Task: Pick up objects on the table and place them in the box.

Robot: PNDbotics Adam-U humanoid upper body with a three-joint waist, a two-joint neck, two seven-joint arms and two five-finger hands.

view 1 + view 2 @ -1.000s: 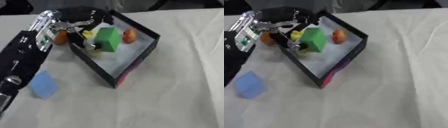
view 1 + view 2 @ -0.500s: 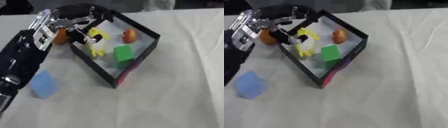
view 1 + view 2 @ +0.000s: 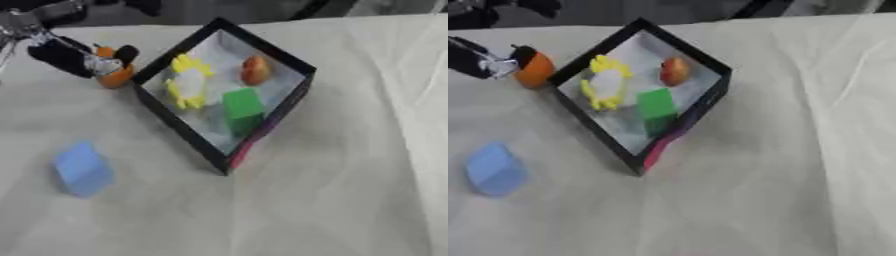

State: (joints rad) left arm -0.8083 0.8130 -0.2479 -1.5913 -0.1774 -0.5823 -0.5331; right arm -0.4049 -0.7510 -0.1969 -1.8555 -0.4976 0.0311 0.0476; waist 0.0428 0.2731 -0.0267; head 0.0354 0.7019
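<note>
You look at a lab or test bench, prob. a robot demo setup: table w/ a wrinkled white cloth, a black box holding toy pieces, a blue foam block beside it. Dark, unclear background at far edge; nothing homely around.

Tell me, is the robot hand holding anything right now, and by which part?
It cannot be told. The left robot hand has dark fingers touching the orange object beside the box, but no closed hold shows.
</note>
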